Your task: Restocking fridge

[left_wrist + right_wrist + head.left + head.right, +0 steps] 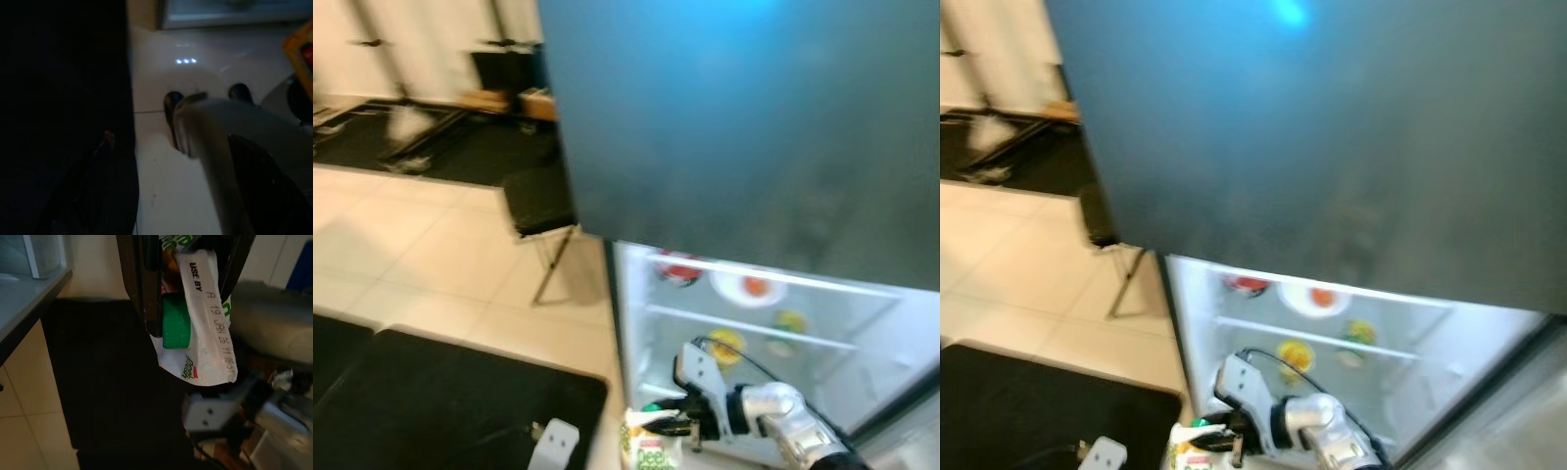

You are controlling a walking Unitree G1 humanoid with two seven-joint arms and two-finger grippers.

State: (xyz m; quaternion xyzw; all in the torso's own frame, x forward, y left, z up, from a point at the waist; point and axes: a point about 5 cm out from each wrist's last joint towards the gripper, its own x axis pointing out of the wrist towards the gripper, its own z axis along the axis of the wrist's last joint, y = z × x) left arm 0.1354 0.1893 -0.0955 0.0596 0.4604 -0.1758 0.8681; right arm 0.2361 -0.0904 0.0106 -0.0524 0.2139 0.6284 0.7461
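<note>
Right claw (674,423), low in the frame just right of centre, is clamped on a carton (205,318) at its top, one black finger (142,279) pressed against the folded gable beside the green cap (175,326). That places the carton at the bottom edge of the head view, hanging in front of the open fridge (862,323), not yet on any shelf.

Judging by the print and the date stamp, it looks like a drink carton: probably fairly heavy if full, with thin card walls that would dent under a hard squeeze. The gable seam is the stiffest part, so the hold there seems sensible, though the body could swing beneath it. A grip lower on the flat sides would steady it better.

Further in, lit shelves (744,328) carry small round items, blurred. Left claw (205,105) hangs idle over pale floor (440,264) next to a black mat (450,401); whether it is open I cannot tell.
</note>
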